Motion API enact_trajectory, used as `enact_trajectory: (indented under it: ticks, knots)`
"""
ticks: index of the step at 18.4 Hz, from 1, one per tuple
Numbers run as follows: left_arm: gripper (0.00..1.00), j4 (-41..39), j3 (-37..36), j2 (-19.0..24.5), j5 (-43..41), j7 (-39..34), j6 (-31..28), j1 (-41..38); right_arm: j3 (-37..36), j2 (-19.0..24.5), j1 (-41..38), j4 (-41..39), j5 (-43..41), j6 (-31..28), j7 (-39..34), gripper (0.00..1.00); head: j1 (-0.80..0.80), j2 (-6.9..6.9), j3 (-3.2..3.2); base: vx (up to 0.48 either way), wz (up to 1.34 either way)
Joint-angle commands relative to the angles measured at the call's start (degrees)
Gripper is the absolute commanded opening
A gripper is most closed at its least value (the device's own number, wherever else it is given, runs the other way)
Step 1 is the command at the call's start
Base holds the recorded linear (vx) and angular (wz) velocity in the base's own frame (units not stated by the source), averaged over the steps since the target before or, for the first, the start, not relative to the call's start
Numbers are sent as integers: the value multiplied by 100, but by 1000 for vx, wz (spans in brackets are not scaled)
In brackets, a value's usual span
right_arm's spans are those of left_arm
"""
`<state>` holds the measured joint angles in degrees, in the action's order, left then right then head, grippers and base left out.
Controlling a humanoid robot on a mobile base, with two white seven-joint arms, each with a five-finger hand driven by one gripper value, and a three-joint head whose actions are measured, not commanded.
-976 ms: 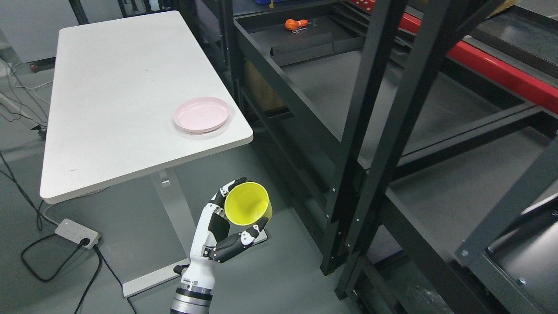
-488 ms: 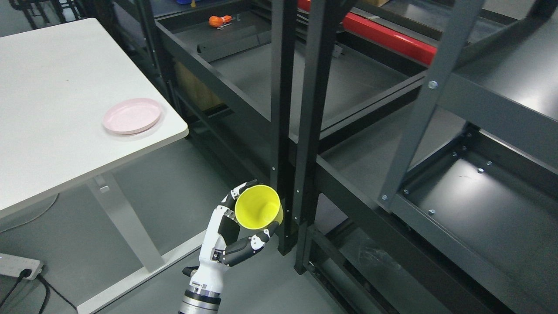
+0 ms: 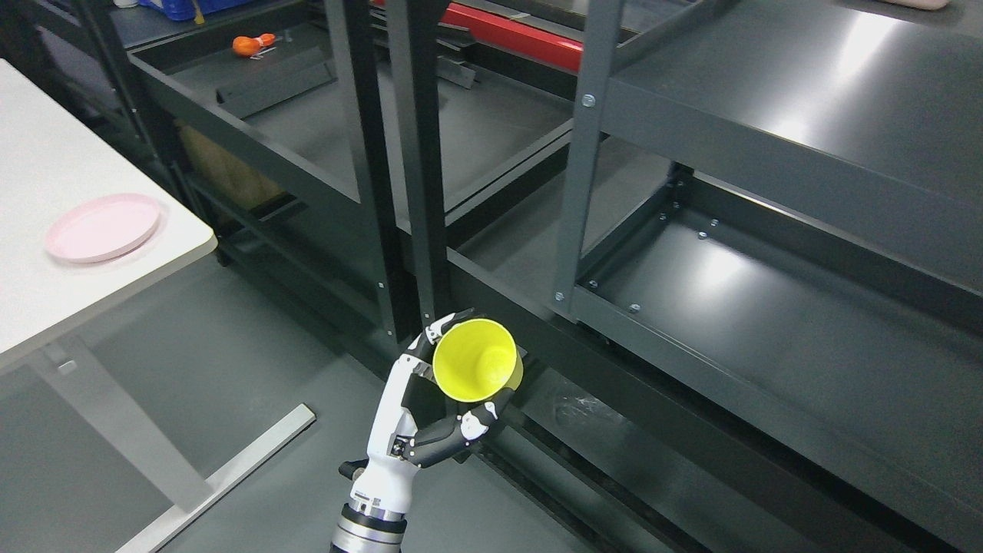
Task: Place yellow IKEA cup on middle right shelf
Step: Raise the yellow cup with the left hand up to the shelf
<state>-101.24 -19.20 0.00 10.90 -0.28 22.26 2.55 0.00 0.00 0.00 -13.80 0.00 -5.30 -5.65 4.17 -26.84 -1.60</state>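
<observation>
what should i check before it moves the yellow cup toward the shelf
1. Grasp: left hand is curled around the yellow cup, fingers on both sides of it. Ok.
2. Cup contents: the mouth faces the camera and the inside looks empty, so tilting should spill nothing. Ok.
3. Path: black uprights stand right behind the cup; a straight push could hit them. Not ok.
4. Landing spot: the grey shelf to the right shows bare surface. Ok.
5. Shelf level: whether this is the middle one cannot be judged from this view. Cannot tell.
6. Right hand: out of view. Cannot tell.
</observation>
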Motion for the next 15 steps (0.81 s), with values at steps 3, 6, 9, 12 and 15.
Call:
enact_trajectory:
  ticks: [3, 6, 9, 12, 15]
  knots:
    - [1, -27, -575, 100, 0, 2, 59, 833, 97, -100, -53, 0, -141, 3, 1233, 99, 0, 1, 0, -111, -457]
    - [1, -27, -751, 100, 0, -7, 33, 1431, 97, -100, -53, 0, -141, 3, 1233, 99, 0, 1, 0, -119, -556]
    - [1, -27, -857, 100, 0, -7, 16, 1774, 97, -100, -53, 0, -141, 3, 1233, 99, 0, 2, 0, -110, -571]
    - [1, -36, -875, 100, 0, -25, 16, 1959, 97, -100, -61, 0, -141, 3, 1233, 99, 0, 2, 0, -107, -625]
    - [1, -45, -866, 100, -9, -33, -2, 1785, 97, -100, -61, 0, -141, 3, 1233, 99, 0, 3, 0, -72, -606]
